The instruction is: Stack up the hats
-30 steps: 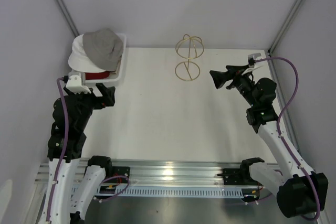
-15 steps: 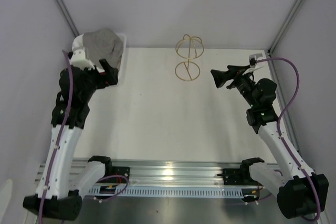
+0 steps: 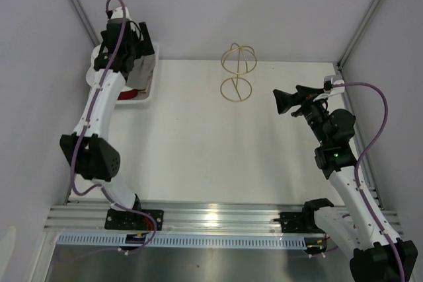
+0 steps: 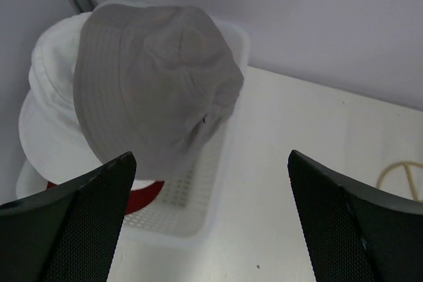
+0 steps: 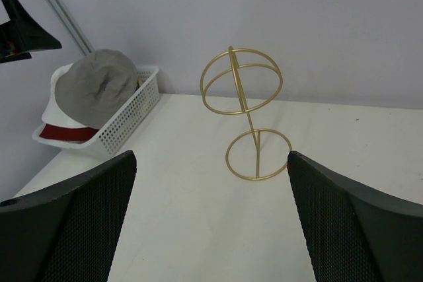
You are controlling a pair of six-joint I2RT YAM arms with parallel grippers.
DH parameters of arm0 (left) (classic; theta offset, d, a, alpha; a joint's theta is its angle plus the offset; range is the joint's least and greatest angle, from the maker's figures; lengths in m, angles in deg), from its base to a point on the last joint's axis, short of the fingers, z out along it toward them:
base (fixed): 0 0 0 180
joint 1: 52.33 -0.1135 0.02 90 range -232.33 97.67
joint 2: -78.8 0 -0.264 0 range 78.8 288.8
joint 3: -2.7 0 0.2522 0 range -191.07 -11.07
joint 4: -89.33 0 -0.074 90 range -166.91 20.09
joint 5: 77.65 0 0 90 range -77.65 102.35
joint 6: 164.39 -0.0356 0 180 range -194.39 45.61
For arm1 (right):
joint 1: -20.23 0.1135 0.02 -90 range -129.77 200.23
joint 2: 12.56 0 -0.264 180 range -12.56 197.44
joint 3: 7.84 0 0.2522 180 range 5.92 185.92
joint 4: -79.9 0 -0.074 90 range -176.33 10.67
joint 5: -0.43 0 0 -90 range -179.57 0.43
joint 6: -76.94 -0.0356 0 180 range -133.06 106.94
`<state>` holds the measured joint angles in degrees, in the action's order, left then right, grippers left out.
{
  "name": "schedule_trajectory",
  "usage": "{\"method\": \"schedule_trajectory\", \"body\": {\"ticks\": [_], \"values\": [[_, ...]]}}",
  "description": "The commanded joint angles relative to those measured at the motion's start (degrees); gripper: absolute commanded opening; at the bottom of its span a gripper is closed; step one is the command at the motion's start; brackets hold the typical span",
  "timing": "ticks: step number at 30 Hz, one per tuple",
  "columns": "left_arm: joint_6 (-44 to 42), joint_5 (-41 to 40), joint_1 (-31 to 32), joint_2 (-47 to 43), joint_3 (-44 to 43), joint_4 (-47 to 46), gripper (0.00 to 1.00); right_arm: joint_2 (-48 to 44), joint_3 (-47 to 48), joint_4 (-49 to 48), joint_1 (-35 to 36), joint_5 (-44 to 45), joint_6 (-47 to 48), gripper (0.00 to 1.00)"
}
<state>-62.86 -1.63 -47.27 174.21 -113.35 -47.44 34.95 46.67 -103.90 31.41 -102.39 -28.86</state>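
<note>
Seeing three hats heaped in one basket (image 4: 198,209), far-left counter (image 3: 198,143): grey hat (image 4: 155,84) topmost, white hat (image 4: 49,117) beneath, dark red hat (image 4: 142,196) lowest; no beige visible. Left tool (image 4: 210,163) above them, spread wide, empty. One gold stand (image 5: 243,113) mid-back, bare. Right tool (image 5: 211,156) released, empty. Probably at start, nothing stacked properly yet.

Lab enclosure: plain walls (image 3: 231,4), aluminium rail (image 3: 218,214).

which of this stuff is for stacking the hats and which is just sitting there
For the job: grey fabric bucket hat, white fabric bucket hat, dark red fabric hat beneath them, gold wire stand.
Just lying about: white mesh plastic basket holding them.
</note>
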Motion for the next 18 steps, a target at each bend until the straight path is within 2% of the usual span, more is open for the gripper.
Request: {"method": "schedule_trajectory", "body": {"ticks": [1,3,6,9,12,15,16,18], "values": [[-5.6,-9.5,0.4,8.0,-10.6,2.6,1.0,0.8,-0.4,-0.7,0.2,1.7,0.9,0.99],[-6.1,-10.7,0.4,14.6,-19.2,5.1,0.99,2.1,-0.8,-2.0,0.2,1.9,0.3,0.99],[-7.0,-11.2,0.6,19.2,-23.2,6.1,1.0,4.5,-0.8,-4.2,0.2,1.4,-1.1,0.99],[-6.8,-9.1,1.0,18.7,-21.0,5.0,0.99,7.8,-0.8,-9.4,0.3,-0.2,-2.9,0.99],[-7.9,-6.2,2.1,15.3,-18.3,1.1,1.0,15.0,1.1,-13.8,0.7,-1.8,-3.2,0.99],[-9.1,-4.0,2.8,11.9,-13.9,-2.0,1.0,25.1,7.7,-14.0,1.4,-3.4,-0.2,0.99],[-9.2,-2.8,2.9,11.4,-13.2,-2.1,0.99,30.5,12.8,-13.2,1.6,-4.5,1.1,1.0],[-9.7,-2.6,2.9,10.6,-12.9,-2.3,1.0,35.7,18.6,-9.3,2.5,-4.5,4.7,0.99]]}}
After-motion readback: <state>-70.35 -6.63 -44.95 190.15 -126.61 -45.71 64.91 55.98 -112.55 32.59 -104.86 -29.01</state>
